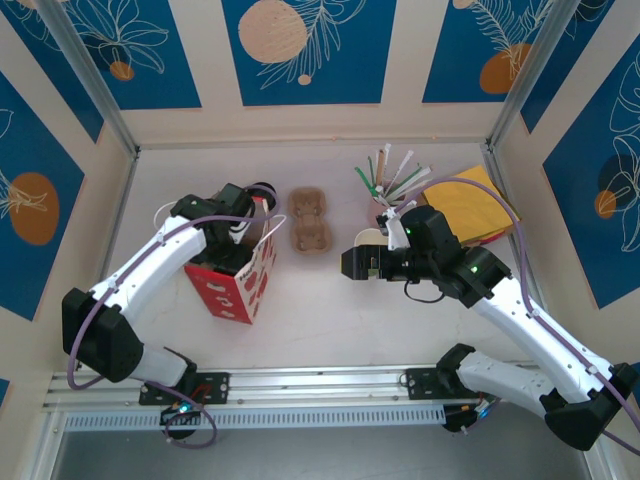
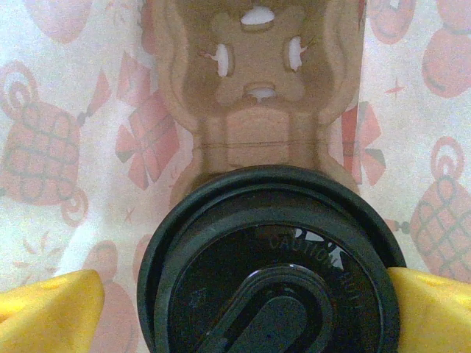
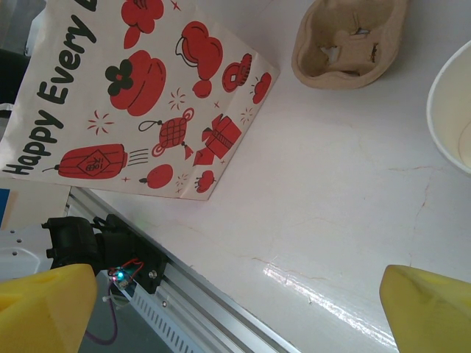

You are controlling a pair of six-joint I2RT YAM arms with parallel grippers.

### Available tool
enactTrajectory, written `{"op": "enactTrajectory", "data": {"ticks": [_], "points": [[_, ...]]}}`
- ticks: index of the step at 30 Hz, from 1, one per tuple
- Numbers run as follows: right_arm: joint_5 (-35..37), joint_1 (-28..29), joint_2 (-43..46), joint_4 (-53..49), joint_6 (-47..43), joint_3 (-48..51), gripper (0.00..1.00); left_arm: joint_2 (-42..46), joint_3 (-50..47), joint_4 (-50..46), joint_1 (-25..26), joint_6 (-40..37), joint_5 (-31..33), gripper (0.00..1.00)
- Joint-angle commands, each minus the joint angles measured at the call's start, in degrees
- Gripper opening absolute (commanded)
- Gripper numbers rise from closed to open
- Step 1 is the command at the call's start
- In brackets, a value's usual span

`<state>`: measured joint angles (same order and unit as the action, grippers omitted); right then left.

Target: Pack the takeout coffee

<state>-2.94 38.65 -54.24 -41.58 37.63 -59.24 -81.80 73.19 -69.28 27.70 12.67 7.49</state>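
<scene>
**Desk:** What does the overhead camera show?

**Photographer:** The left arm [image 1: 150, 262] reaches down into the mouth of a red-and-white paper bag [image 1: 232, 285], with its tip hidden inside. A brown pulp tray [image 1: 310, 222] lies just right of the bag. Further right, the right fingers [image 1: 352, 264] hang over the pale surface [image 1: 330, 320] and point toward the bag. A bunch of straws [image 1: 388, 175] and a flat yellow sheet [image 1: 470, 205] sit well away from the bag on that same side.

**Desk:** And the left wrist camera?

**Photographer:** It looks down inside the bag. The coffee cup [image 2: 272, 272] stands there with its black lid up, overlapping the near end of a second tray [image 2: 257, 95], with printed bag paper on both sides. The left fingers [image 2: 48, 312] are spread wide, one on each side of the lid. One is clear of it and the other sits at its rim, so they are not clamping the cup.

**Desk:** And the right wrist?

**Photographer:** The right fingers are spread wide and hold nothing, above bare surface outside the bag. The bag's printed side reads "Happy Every", with the next word cut off. The brown pulp tray lies past the bag's corner, a white cup rim [image 3: 456, 110] sits farther from the bag, and a metal rail [image 3: 191, 301] runs beneath the bag.
</scene>
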Motion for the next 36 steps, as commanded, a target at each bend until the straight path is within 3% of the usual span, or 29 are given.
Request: {"op": "enactTrajectory", "data": {"ticks": [1, 36], "points": [[0.1, 0.5, -0.3, 0.4, -0.1, -0.8, 0.99, 1.6, 2.0, -1.8, -0.6, 0.9, -1.1, 0.96], [0.1, 0.5, -0.1, 0.6, 0.0, -0.3, 0.99, 0.9, 2.9, -2.0, -0.7, 0.6, -0.6, 0.96]]}}
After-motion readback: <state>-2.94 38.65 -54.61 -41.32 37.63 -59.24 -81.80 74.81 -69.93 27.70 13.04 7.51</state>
